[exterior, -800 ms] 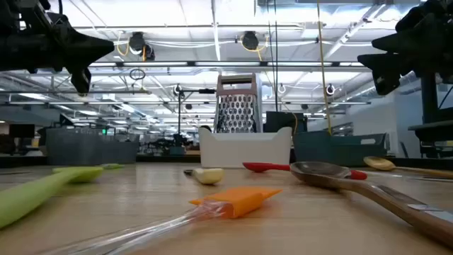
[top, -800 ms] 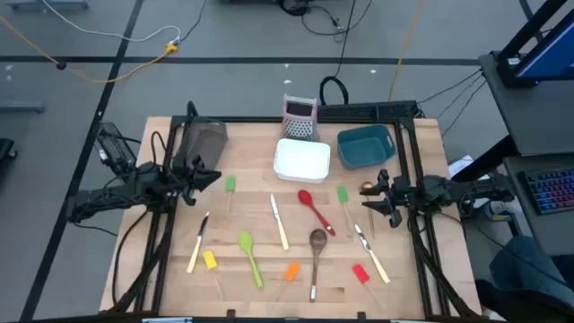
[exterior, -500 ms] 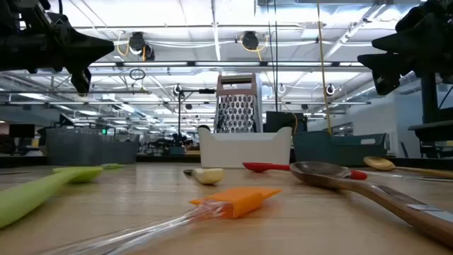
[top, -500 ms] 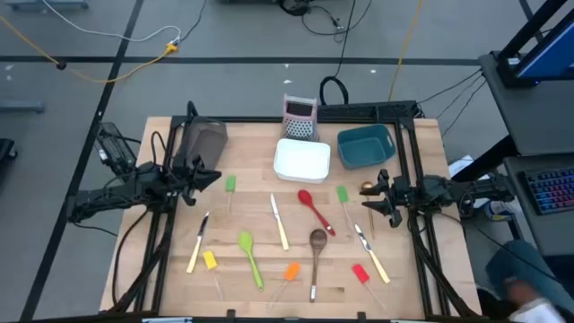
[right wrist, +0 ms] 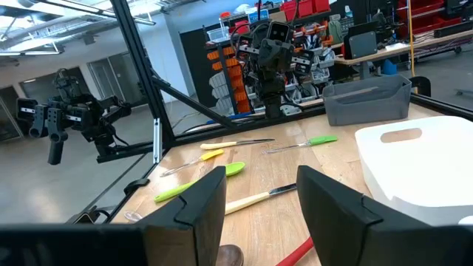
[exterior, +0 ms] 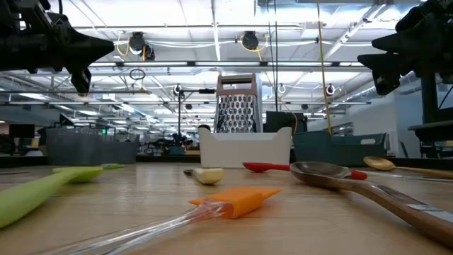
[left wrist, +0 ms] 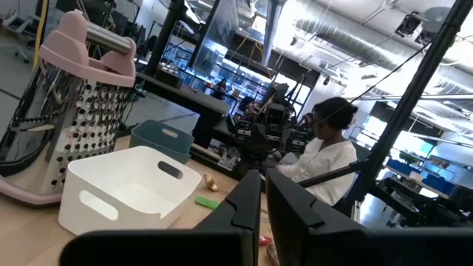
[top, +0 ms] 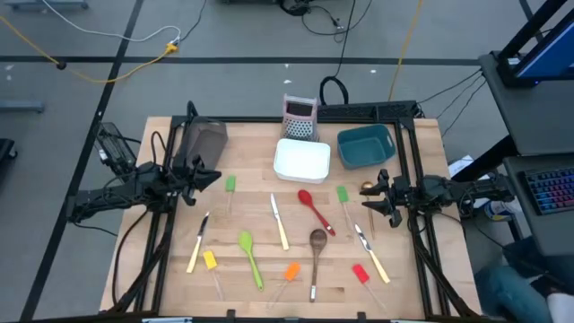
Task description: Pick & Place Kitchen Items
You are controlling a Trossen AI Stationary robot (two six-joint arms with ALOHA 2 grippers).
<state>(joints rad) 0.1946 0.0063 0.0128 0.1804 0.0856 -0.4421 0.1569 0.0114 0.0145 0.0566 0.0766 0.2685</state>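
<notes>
Left gripper (top: 199, 176): hovered above the table's left side, near the dark mesh bin (top: 203, 140); fingers nearly together, holding nothing.
Right gripper (top: 375, 202): hovered above the table's right side, beside the gold spoon (top: 367, 189); fingers apart, a clear gap between them, empty.
Bins: white bin (top: 302, 159) at the back centre, teal bin (top: 366, 146) just to its right, box grater (top: 300, 117) upright behind the white bin.
Utensils: all lay flat on the wooden table (top: 251, 298), none in a bin.
Centre: red spoon (top: 313, 208), wooden spoon (top: 317, 249), cream-handled knife (top: 280, 223), orange spatula (top: 289, 273).
Left side: green spoon (top: 248, 254), yellow spatula (top: 211, 262), a second cream-handled knife (top: 196, 243).
Right side: red spatula (top: 361, 274).
</notes>
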